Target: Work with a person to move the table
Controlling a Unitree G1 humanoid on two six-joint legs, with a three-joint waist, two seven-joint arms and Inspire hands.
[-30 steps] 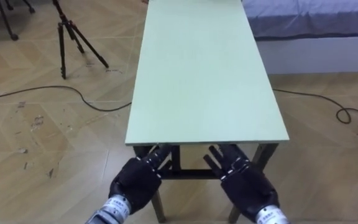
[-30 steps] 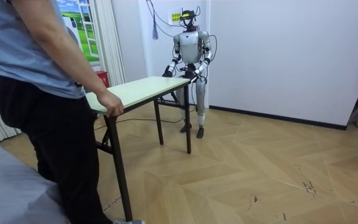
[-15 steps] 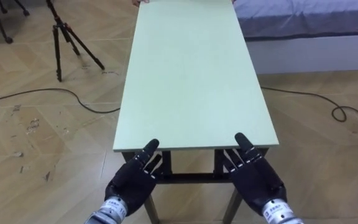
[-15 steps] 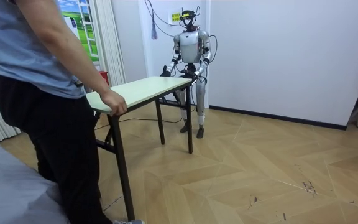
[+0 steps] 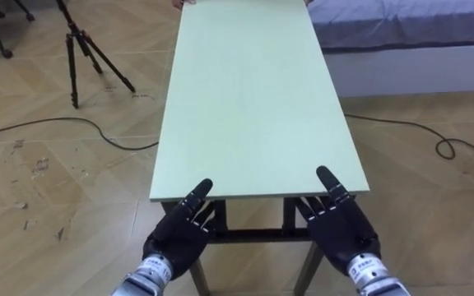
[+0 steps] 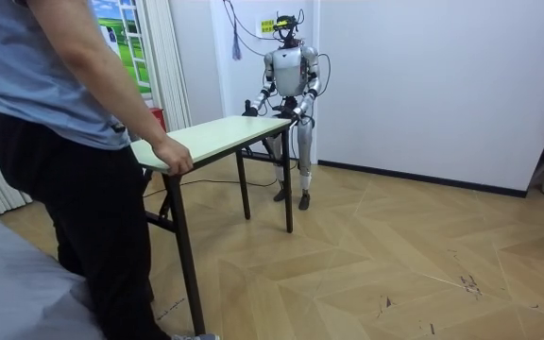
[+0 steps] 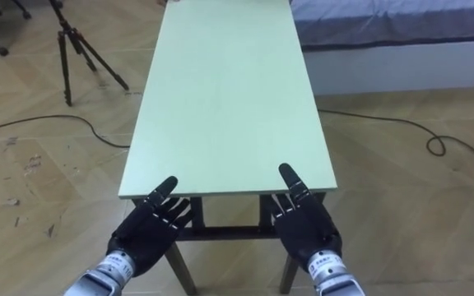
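long pale-green rectangular desk (image 5: 253,99) with dark legs, located between robot and person on a wooden parquet floor (image 5: 56,164); its far end is gripped by the person's hand (image 6: 172,157). the left robot hand (image 5: 179,237) and right robot hand (image 5: 344,234) are held at the near short edge, fingers straight and spread beneath it, nothing being clasped.

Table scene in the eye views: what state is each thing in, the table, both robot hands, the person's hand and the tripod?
table: upright, held at the far end.
left hand: open, fingers straight at the table's near edge, thumb over the top.
right hand: open, same pose at the near edge.
person's hand: curled over the far end's edge.
tripod: standing, legs spread.
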